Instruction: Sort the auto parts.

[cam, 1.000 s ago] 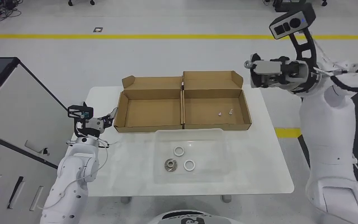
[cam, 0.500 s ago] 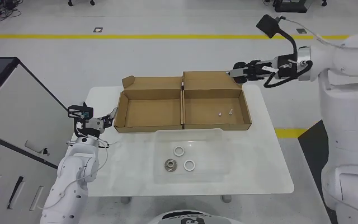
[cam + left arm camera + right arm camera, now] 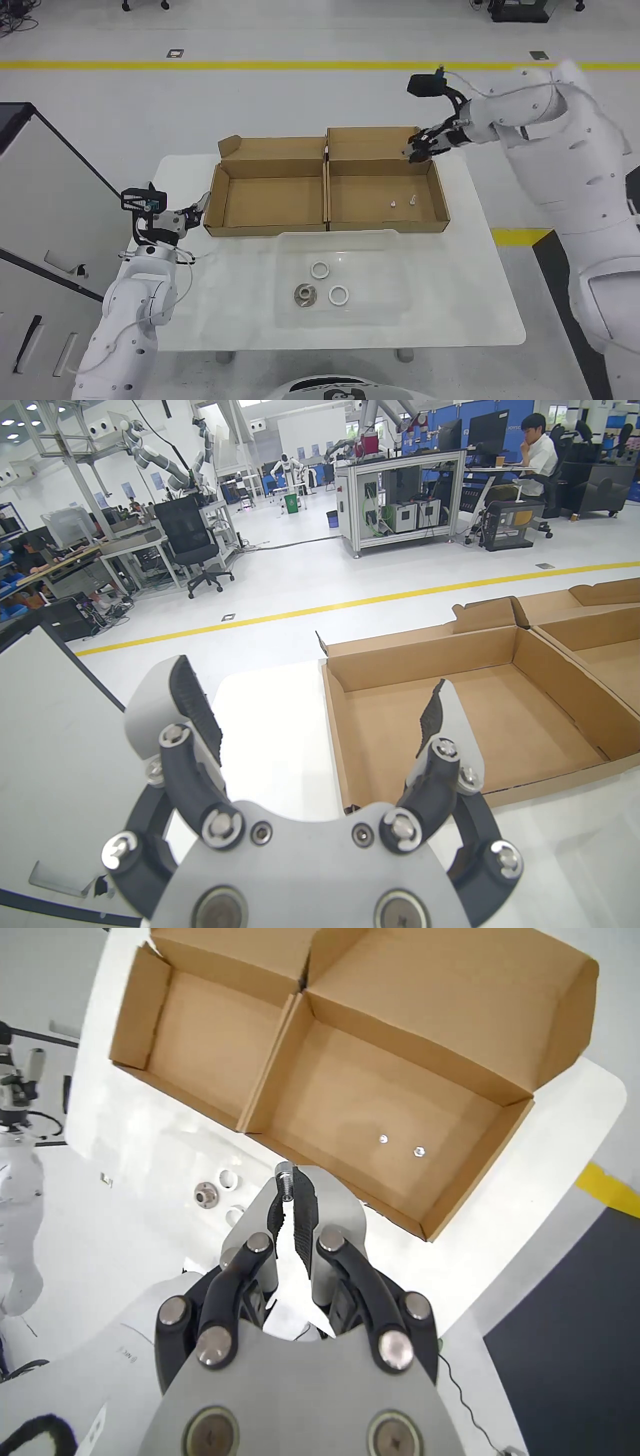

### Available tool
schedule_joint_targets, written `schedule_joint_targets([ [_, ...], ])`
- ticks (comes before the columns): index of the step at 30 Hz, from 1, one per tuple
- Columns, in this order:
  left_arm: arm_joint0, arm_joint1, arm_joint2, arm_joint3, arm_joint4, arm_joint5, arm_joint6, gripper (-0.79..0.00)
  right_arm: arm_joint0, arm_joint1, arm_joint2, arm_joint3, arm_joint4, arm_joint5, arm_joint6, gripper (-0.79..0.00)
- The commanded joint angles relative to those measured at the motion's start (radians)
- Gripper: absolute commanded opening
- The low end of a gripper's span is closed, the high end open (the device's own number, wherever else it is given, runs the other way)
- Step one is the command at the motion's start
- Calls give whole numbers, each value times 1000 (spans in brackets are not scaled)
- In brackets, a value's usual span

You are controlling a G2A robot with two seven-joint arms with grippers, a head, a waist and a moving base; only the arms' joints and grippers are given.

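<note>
Right gripper (image 3: pixel 287 1188) pinching small bolt (image 3: pixel 285 1176), partly hidden between pads (image 3: pixel 305 1213), over far right corner of right box (image 3: pixel 360 205); two tiny parts (image 3: pixel 383 1139) inside, type unclear. Left gripper (image 3: pixel 312 692) fingers spread wide, beside left box (image 3: pixel 450 720). Flange (image 3: pixel 304 294), two white rings (image 3: pixel 321 269) in clear bin (image 3: pixel 375 290). White table (image 3: pixel 470 300), grey floor (image 3: pixel 300 110), yellow line (image 3: pixel 300 65)

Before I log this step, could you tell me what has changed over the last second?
The right gripper, shut on a bolt, swung in from beyond the right edge of the table to the far right corner of the right box. The open left gripper, the two bolts in that box and the three parts in the tray stayed put.
</note>
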Motion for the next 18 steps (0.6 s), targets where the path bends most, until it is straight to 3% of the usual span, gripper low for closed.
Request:
schedule_joint_targets([
  [1, 0, 0, 0, 0, 0, 0, 0, 0, 5, -9, -44, 33, -31, -1, -12, -785],
  [18, 0, 0, 0, 0, 0, 0, 0, 0, 87, -122, -317, 277, -120, 0, -109, -785],
])
